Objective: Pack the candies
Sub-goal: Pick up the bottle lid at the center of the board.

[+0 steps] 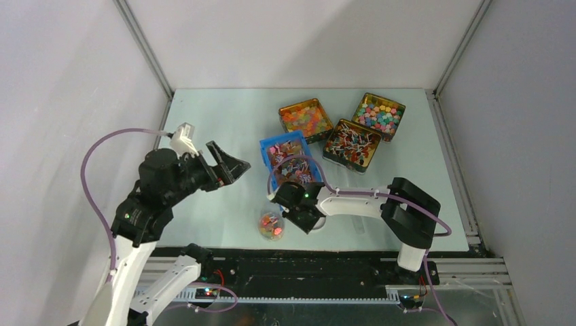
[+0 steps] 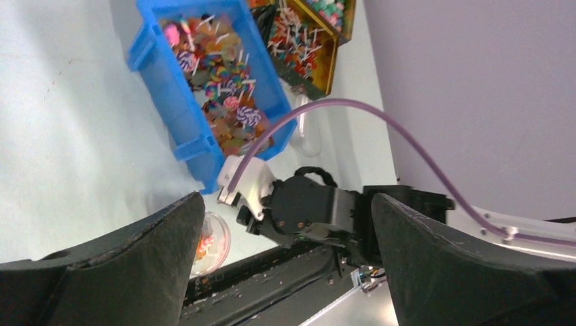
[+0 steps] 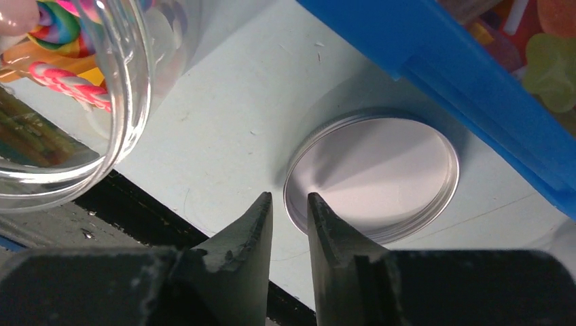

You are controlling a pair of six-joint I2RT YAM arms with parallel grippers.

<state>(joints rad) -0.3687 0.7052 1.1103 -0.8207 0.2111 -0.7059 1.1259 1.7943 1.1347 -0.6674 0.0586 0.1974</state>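
My left gripper hangs above the desk's left half, fingers spread wide and empty. By the near edge, about midway, sits the jar with a few candies in it. Just right of it my right gripper is low, fingers a narrow slit apart, gripping nothing, tips at the lid's rim. More candies fill the blue bin mid-desk. Three tins lie toward the far right corner.

Gold tin of pastel sweets
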